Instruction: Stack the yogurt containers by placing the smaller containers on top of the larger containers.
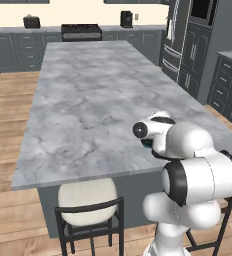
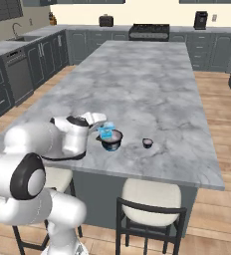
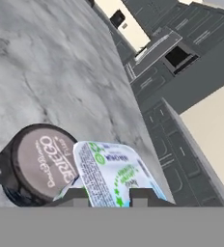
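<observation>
The round dark cup (image 2: 112,141) with a pale greyish lid (image 3: 42,165) stands near the front edge of the marble island. My gripper (image 2: 101,127) is shut on the small light-blue-and-white pack (image 2: 106,131). It holds the pack just over the cup's far side. In the hand view the pack (image 3: 113,172) sits between my fingertips (image 3: 76,195) and overlaps the cup's rim. I cannot tell if pack and cup touch. A tiny dark-topped piece (image 2: 147,143) stands on the counter to the cup's right. In the left base view my arm hides all but a teal sliver of the cup (image 1: 147,144).
The island's front edge (image 2: 152,175) runs close to the cup, with stools (image 2: 150,206) (image 1: 88,207) tucked under it. Open marble (image 2: 137,79) stretches beyond the containers. Dark cabinets, a stove (image 2: 148,31) and a fridge (image 1: 175,45) line the far walls.
</observation>
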